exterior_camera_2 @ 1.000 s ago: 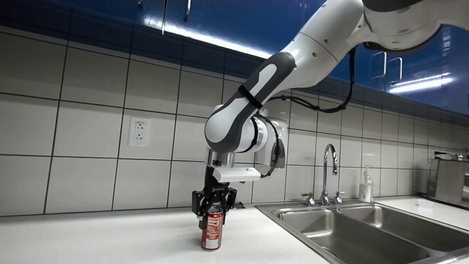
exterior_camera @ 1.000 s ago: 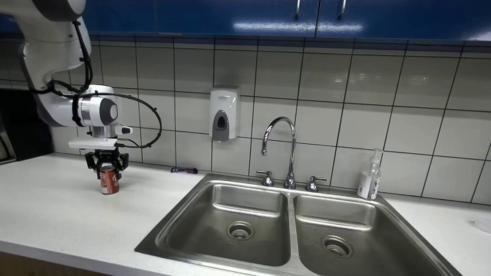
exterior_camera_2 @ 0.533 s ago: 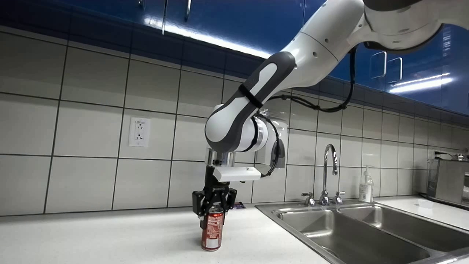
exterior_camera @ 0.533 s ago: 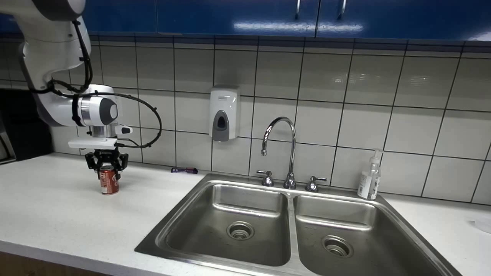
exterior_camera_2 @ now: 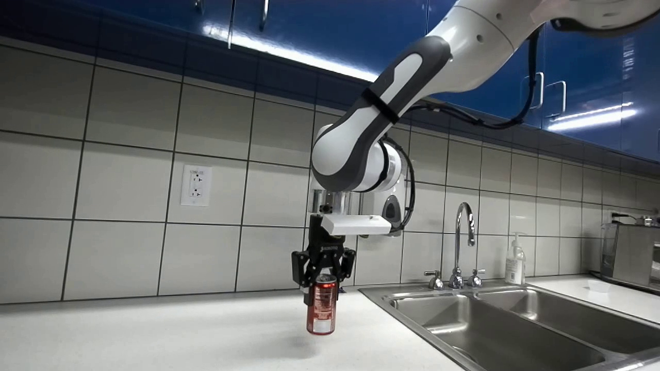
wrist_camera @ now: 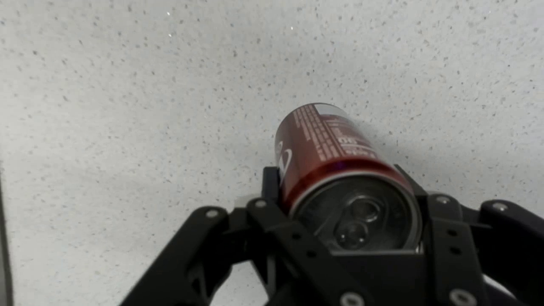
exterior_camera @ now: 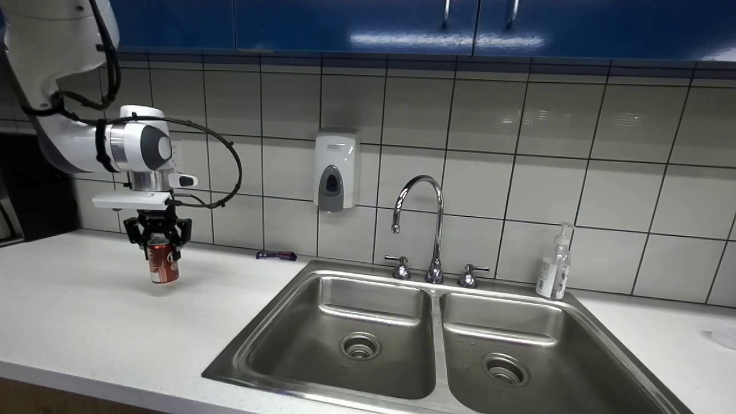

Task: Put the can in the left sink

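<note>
The red can (exterior_camera: 163,270) with its silver top is held upright a little above the white counter, left of the sink. It also shows in an exterior view (exterior_camera_2: 322,318) and in the wrist view (wrist_camera: 331,136). My gripper (exterior_camera: 162,253) is shut on the can's upper part, one finger on each side; this also shows in an exterior view (exterior_camera_2: 323,296) and the wrist view (wrist_camera: 340,187). The left sink (exterior_camera: 368,296) is the basin nearer the can, with a round drain and nothing in it. It also shows in an exterior view (exterior_camera_2: 443,312).
The right basin (exterior_camera: 500,316) lies beyond a metal divider. A tall faucet (exterior_camera: 440,230) with two handles stands behind the sink. A soap bottle (exterior_camera: 555,264) stands at the back right rim. A soap dispenser (exterior_camera: 337,169) hangs on the wall. A small dark packet (exterior_camera: 276,255) lies near the wall.
The can stood on the counter between the fingers in the earlier frames. Now the gripper has risen with it, and a gap and shadow show beneath; it has shifted toward the sink in an exterior view.
</note>
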Controlling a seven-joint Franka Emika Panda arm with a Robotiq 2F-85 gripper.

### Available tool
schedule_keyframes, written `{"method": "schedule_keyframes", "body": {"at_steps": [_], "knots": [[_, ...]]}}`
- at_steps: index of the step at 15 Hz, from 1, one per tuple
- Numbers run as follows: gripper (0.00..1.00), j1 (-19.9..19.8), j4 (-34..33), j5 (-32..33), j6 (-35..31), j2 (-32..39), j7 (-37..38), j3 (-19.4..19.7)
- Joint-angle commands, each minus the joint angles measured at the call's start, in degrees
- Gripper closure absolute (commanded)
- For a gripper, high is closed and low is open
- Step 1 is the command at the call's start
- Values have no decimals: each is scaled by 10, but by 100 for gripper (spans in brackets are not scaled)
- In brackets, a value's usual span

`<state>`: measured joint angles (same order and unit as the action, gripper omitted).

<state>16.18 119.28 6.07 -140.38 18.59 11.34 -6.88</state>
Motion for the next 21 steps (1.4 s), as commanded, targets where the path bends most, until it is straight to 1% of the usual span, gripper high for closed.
{"method": "schedule_keyframes", "body": {"at_steps": [1, 3, 6, 9, 12, 15, 18, 21], "knots": [[62, -13, 102, -4, 0, -104, 14, -1], [62, -28, 143, -3, -1, -141, -4, 1], [62, -67, 205, -17, -4, -197, -57, 14], [62, -112, 249, -18, -3, -238, -127, 48], [62, -154, 272, -11, -1, -262, -195, 89], [62, -192, 275, 0, -6, -264, -259, 130], [62, -218, 258, -1, -20, -234, -316, 161], [62, -237, 245, -6, -38, -201, -362, 182]]}}
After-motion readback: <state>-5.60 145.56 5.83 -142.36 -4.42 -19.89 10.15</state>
